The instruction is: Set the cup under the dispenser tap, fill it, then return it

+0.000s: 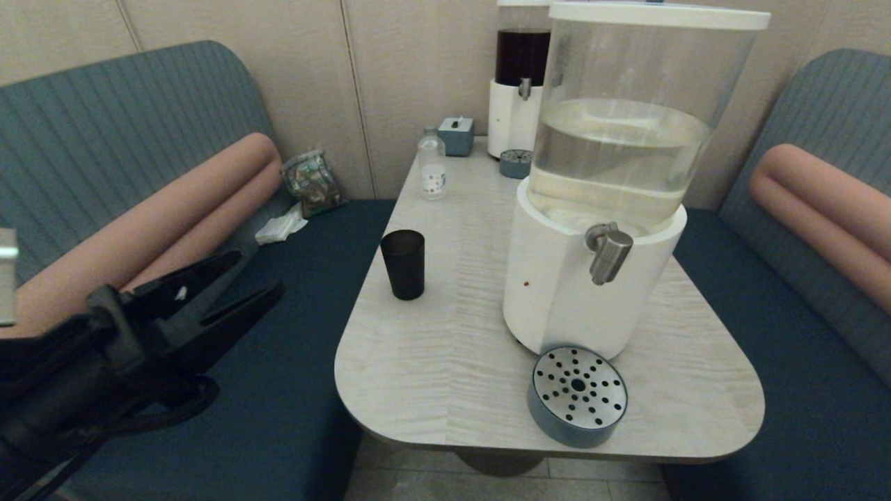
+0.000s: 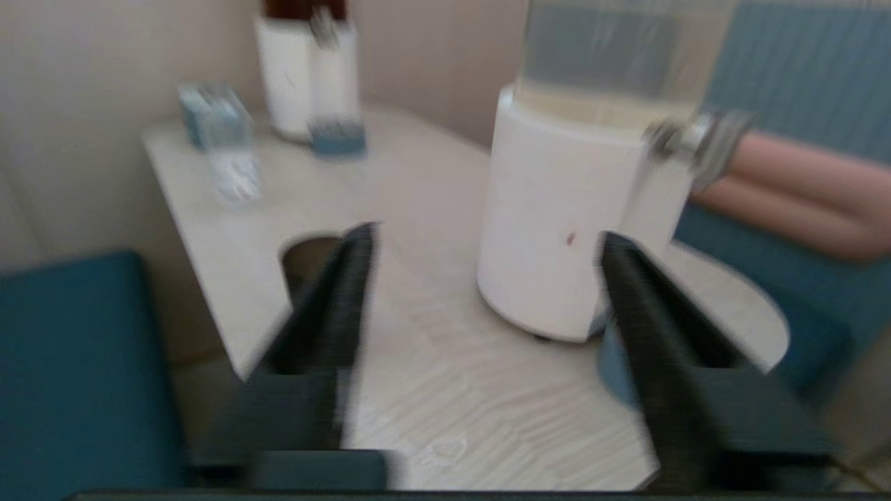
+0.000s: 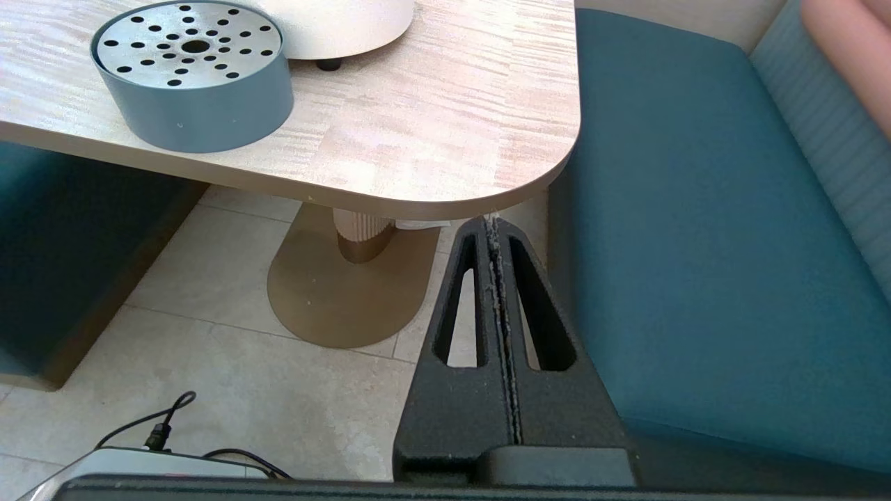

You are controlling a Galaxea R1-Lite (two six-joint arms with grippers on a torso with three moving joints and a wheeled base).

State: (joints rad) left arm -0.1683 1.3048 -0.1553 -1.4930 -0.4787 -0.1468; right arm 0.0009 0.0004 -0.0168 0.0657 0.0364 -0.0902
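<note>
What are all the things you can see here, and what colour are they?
cup: 1, dark smoky brown, table's left side.
big dispenser: 1, white base, clear tank, pale liquid, table's middle.
dispenser tap: 1, steel, on its base.
drip tray: 1, blue-grey, steel top, under the tap.
far dispenser: 1, white, dark liquid, by the wall.
small bottle: 1, clear, table's far left.
tissue box: 1, blue-grey, beside the bottle.
table: 1, pale wood.
left claw: black, open, left of the table.
right claw: black, shut, below the table's edge.
</note>
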